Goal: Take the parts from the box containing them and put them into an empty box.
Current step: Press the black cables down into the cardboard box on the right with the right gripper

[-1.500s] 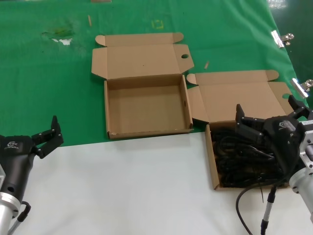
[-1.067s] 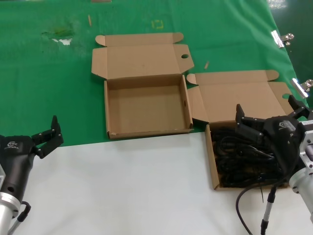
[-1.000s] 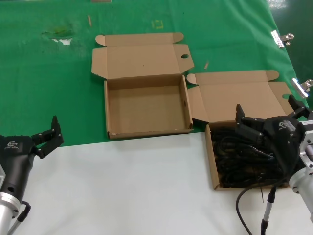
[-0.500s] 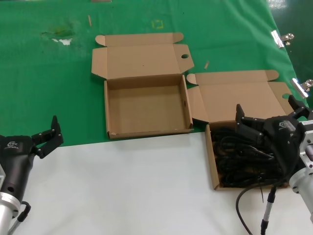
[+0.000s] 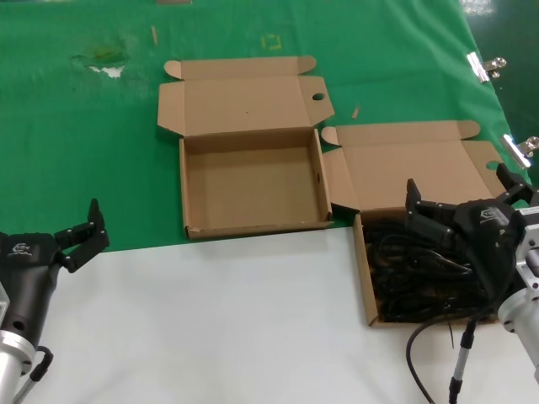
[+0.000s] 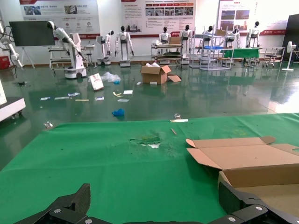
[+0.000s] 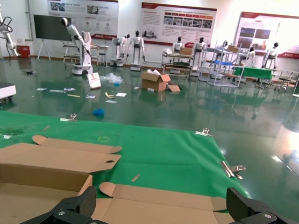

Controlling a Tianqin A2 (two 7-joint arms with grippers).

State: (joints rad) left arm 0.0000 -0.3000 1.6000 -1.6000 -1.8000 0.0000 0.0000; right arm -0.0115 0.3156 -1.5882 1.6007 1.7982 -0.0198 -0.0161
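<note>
The head camera looked forward and steeply down on the work surface, close enough that the green cloth (image 5: 76, 151) and white tabletop (image 5: 219, 320) filled the picture. Each wrist camera sat low behind its own black fingertips (image 6: 70, 205) (image 7: 70, 210) and faced level across the cloth toward the hall beyond. The left wrist view caught the raised lid of the open, empty brown cardboard box (image 5: 244, 160) (image 6: 243, 156); the right wrist view shared that box (image 7: 51, 161) and the lid of the second brown cardboard box (image 5: 413, 168) (image 7: 154, 200).
</note>
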